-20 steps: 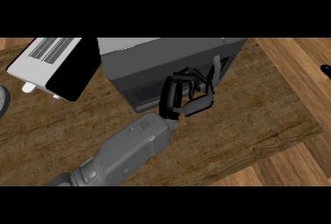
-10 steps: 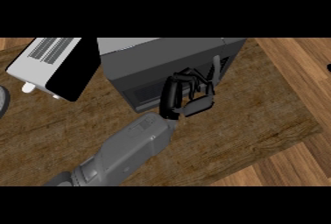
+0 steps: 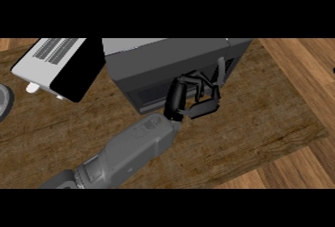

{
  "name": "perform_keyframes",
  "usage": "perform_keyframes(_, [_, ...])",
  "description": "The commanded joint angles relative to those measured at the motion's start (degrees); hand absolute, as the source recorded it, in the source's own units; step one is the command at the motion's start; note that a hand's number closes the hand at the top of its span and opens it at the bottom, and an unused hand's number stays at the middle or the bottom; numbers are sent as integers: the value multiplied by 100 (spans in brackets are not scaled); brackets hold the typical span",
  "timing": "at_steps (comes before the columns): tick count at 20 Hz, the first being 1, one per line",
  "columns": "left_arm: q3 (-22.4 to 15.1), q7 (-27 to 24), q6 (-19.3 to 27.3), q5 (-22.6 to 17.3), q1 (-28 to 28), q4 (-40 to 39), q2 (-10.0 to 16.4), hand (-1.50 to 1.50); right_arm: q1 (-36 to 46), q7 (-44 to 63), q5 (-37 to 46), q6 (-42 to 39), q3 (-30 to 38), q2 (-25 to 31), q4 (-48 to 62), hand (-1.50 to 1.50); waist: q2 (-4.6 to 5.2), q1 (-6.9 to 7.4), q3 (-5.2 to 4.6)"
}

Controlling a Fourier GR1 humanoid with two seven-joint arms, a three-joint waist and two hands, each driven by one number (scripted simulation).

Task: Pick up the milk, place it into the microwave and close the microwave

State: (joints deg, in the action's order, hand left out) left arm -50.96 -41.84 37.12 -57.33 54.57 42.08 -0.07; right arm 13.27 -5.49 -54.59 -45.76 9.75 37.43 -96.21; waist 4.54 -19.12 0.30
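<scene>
One hand at work: left hand (image 3: 193,98) sat at microwave (image 3: 163,57) front, fingers curled, nothing visible in them. Milk unseen, possibly inside microwave. Judged light, stiff, slightly slippery; best gripped round mid-body.

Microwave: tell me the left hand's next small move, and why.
Probably a short push of the left hand straight into the microwave door, to make sure it latches. The hand, fingers curled, lies against the dark door; no milk shows on the counter, and I cannot tell whether the door is fully shut.
</scene>
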Motion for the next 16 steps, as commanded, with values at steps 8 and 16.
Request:
perform_keyframes(8, [267,537,474,-601,-80,-939,6,150,-253,78,-314,-67,177,255,-96,-150,-3,320,-28])
perform_keyframes(16, [127,414,240,-819,-106,-958,29,-150,-505,147,-540,-12,275,387,-313,-150,-20,421,-41])
